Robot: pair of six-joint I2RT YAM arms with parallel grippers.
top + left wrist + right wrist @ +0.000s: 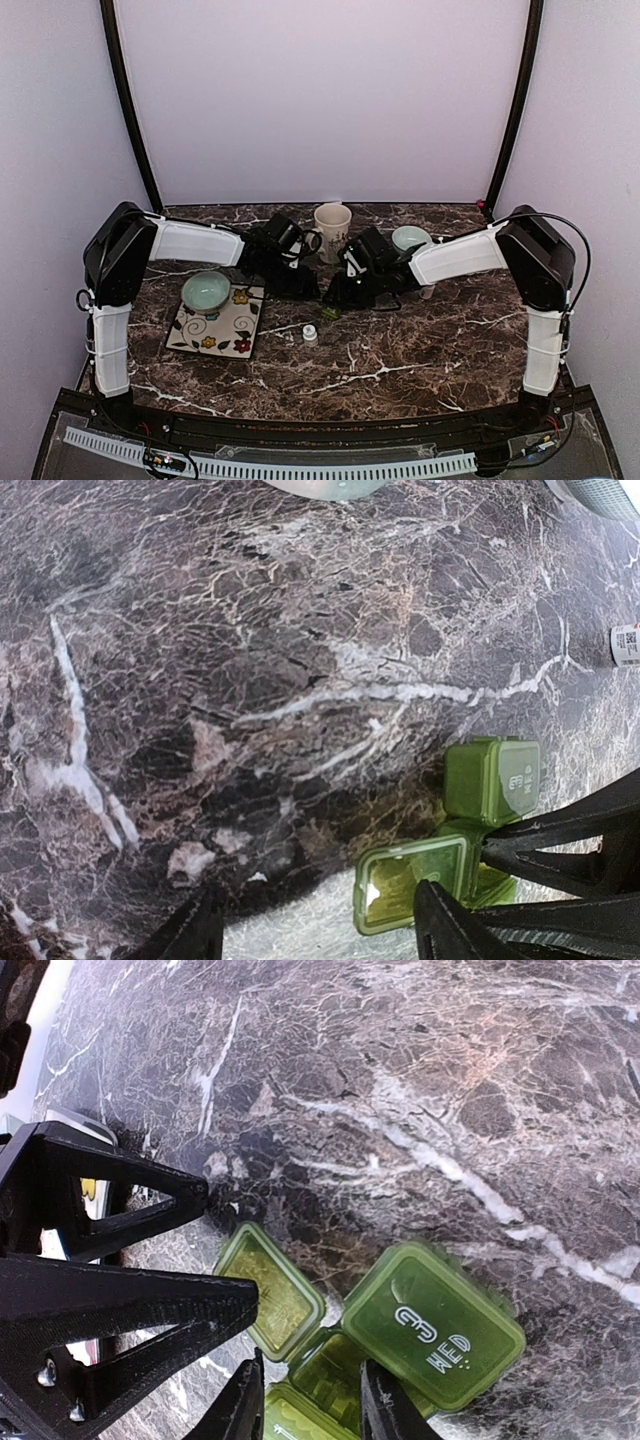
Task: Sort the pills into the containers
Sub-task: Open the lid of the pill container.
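Observation:
The green pill box (330, 312) lies on the marble table between the two arms. In the right wrist view its "WED" lid (435, 1325) is closed and the compartment beside it (335, 1370) is open, its lid (270, 1290) flipped back. My right gripper (310, 1400) straddles that open compartment, still part open. My left gripper (320, 925) is open over the table. Its right finger (450, 925) rests against the flipped lid (415, 885), and its left finger is over bare marble. No pills show in any view.
A small white bottle (310, 335) stands in front of the box. A cream mug (332, 230) and a pale teal bowl (410, 238) stand behind the grippers. At the left, a flowered square plate (225, 335) carries another teal bowl (206, 290).

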